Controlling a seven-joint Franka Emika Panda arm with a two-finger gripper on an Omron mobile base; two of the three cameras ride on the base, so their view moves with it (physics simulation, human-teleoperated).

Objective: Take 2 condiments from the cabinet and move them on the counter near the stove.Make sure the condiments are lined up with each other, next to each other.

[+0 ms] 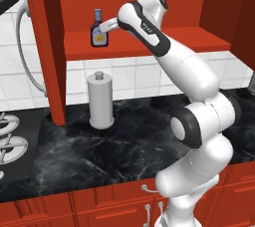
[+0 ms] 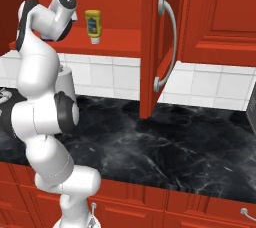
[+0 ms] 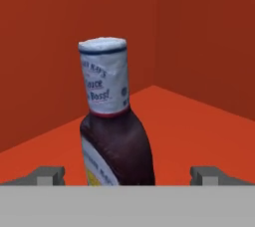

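Two dark finger tips (image 3: 50, 175) rise at the bottom of the hand view, spread wide, with the dark brown bottle (image 3: 115, 141) standing upright between them and untouched by either. Its blue-grey cap and pale label face the camera, and the red shelf runs back behind it to the cabinet's inner corner.

From the left base view, the gripper (image 1: 107, 25) is level with the bottle's shoulder, just beside it on its right, on the shelf of the red wall cabinet (image 1: 149, 42). From the base at the counter's front edge the arm climbs, folds at its dark elbow and stretches up and leftward, its wrist turned horizontal into the cabinet opening.

Further along the same shelf, in the right base view, the yellow squeeze bottle (image 2: 92, 26) stands cap-down, well apart from the hand. Below, a grey cylinder (image 1: 100, 100) sits on the black marble counter (image 1: 124, 146), with the stove (image 1: 12, 141) at the far left.
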